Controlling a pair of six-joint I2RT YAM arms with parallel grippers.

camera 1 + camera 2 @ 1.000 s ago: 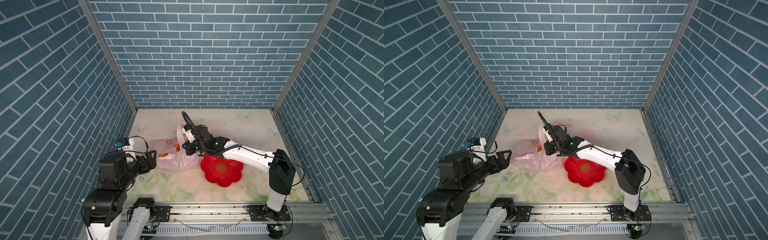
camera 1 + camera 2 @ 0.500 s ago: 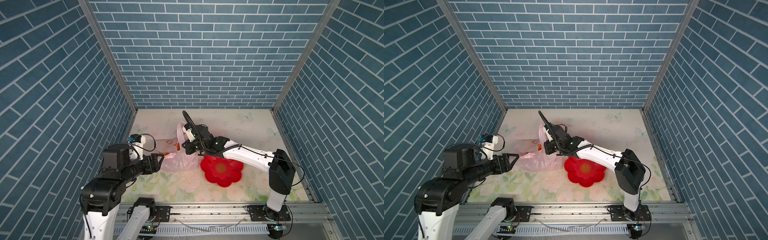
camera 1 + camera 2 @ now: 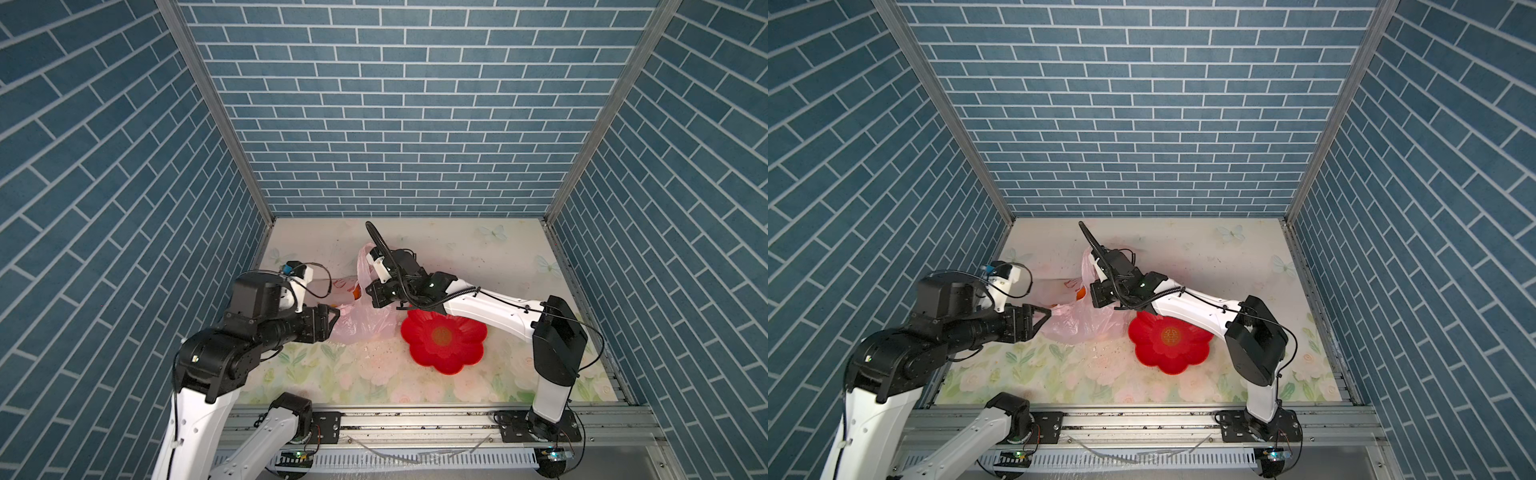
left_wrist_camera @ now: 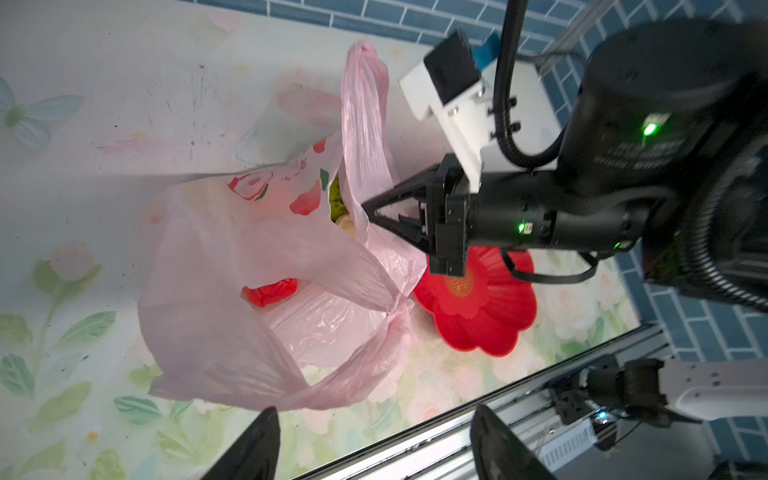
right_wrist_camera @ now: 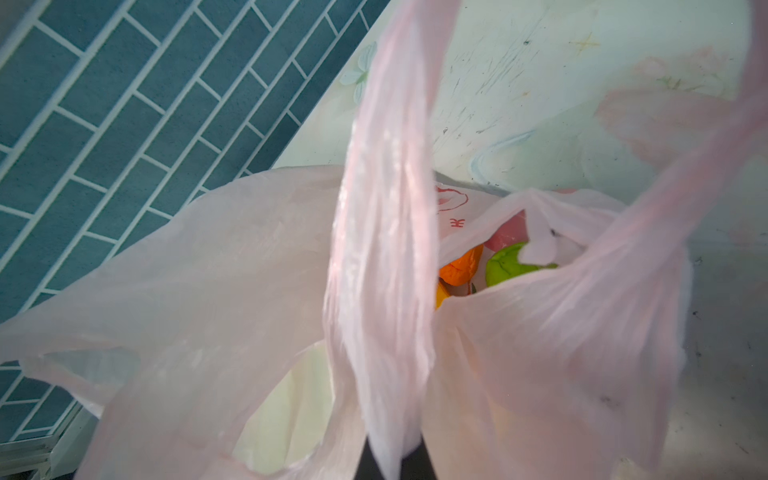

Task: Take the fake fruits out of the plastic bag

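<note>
Pink and translucent, the plastic bag (image 4: 208, 316) is slumping crinkled on the floral tabletop (image 3: 478, 257), left of centre, red printed marks facing up. One loop handle (image 4: 363, 124) is standing taut and upright, the other handle (image 4: 345, 374) sagging low. The mouth is gaping: an orange fruit (image 5: 461, 264) and a green fruit (image 5: 505, 266) are peeking out, a red fruit (image 4: 270, 291) showing deeper in

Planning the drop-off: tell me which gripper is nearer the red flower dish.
Right. The right gripper, shut on a handle of the plastic bag, is close beside the red flower dish; the left gripper, open, is on the far side of the plastic bag.
</note>
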